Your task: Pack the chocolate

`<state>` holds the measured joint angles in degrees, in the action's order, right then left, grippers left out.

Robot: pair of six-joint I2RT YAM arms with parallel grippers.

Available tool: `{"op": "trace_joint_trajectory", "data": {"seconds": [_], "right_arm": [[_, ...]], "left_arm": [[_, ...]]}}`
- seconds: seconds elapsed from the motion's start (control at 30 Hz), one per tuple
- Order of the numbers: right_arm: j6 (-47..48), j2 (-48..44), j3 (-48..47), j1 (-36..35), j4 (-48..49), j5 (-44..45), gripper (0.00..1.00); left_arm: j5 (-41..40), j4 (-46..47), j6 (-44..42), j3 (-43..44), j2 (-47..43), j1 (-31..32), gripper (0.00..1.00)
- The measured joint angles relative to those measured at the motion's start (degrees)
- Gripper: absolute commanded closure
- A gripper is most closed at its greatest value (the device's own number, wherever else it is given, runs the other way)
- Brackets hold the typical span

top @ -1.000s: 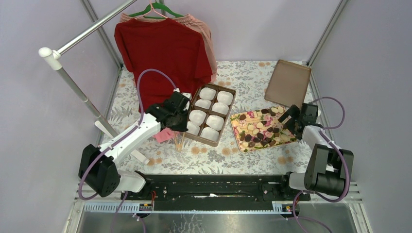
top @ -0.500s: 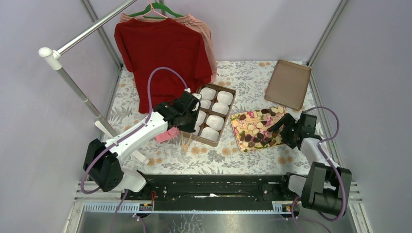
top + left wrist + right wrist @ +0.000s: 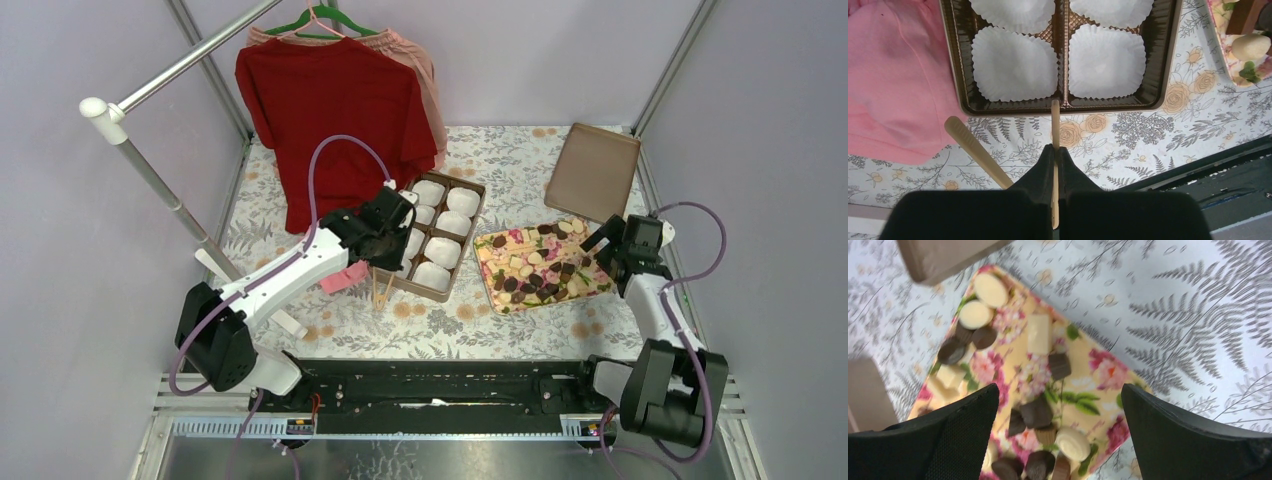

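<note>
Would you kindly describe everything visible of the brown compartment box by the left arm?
The brown box is glossy, dark, plastic-looking, divided into two columns of compartments, lying flat on the floral tablecloth. Each visible compartment holds an empty white crinkled paper cup. A wooden stick, pinched by the left end effector, reaches its near rim at the divider.

Red shirt (image 3: 335,115) hanging behind my floral worktop (image 3: 500,160), brown lid (image 3: 592,172) far right, pink cloth (image 3: 893,85) beside brown box (image 3: 954,60) of paper cups (image 3: 1014,65), wooden tongs (image 3: 1054,125) at its rim.
</note>
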<state>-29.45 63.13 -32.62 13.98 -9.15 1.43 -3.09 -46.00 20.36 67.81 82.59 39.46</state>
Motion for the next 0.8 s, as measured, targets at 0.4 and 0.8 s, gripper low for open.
{"op": "trace_joint_trajectory", "data": {"seconds": [0.4,0.8], "right_arm": [[0.9,16.7,-5.7,1.0,3.9,3.5,0.0],[3.1,14.4,-1.0,1.6,5.7,-6.6,0.0]], "left_arm": [[-0.8,0.1,-2.4,0.0,0.5,0.0,1.0],[1.2,0.7,-3.2,-0.1,0.0,0.0,1.0]]}}
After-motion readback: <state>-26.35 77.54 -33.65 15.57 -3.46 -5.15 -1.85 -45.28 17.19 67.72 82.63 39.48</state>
